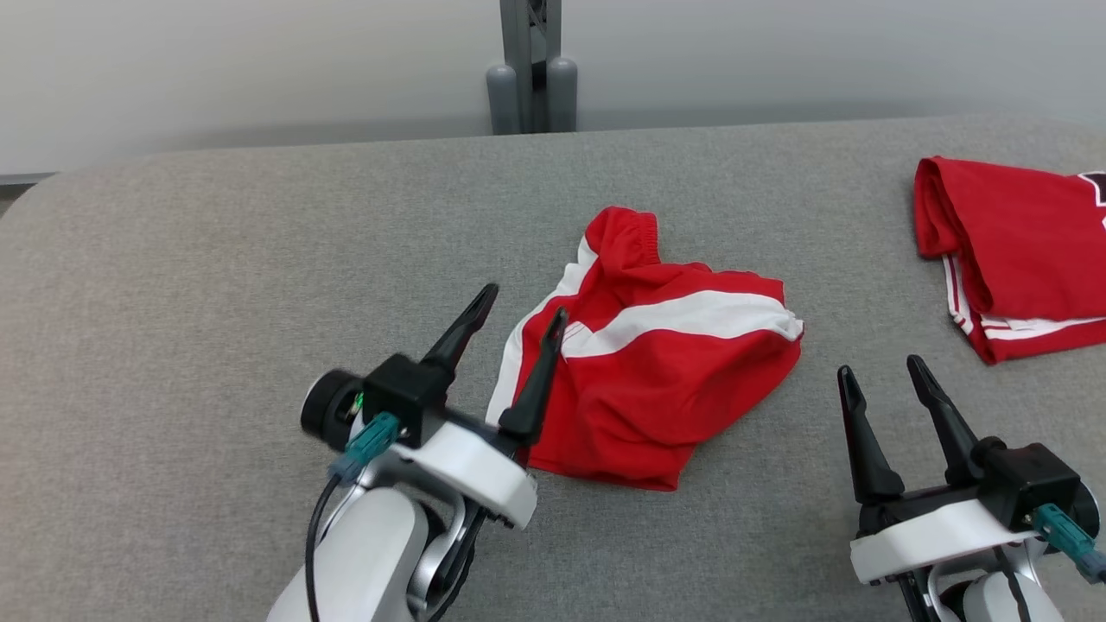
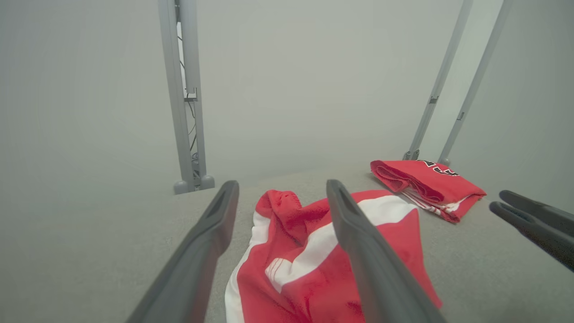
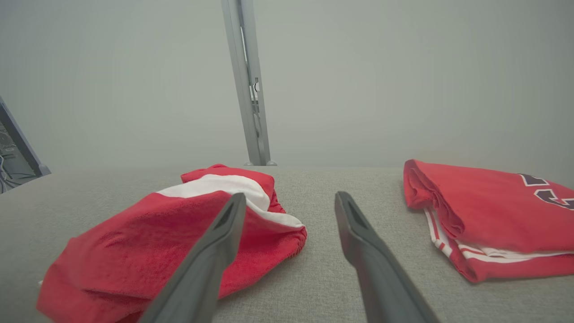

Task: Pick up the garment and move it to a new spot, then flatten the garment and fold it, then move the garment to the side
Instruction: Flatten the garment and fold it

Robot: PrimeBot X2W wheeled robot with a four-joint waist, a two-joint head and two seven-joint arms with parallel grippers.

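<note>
Pose: left gripper [image 1: 527, 302] is angling forward and toward its right, fingers spread wide, gripping nothing. Its right finger [image 1: 540, 371] is overlapping the garment's near-left edge; can't tell if it's touching. The right gripper [image 1: 880, 367] is pointing straight ahead, equally wide and empty, just off the garment's right side.

The garment [image 1: 665, 389], red shorts with white stripes, is lying crumpled ahead of and between both grippers on the grey table [image 1: 216, 302].

Room: bare table is running left of the left gripper and ahead to the far edge, where a grey post [image 1: 529, 65] is standing. A folded red jersey [image 1: 1020, 250] is lying ahead-right of the right gripper, apart from the shorts.
</note>
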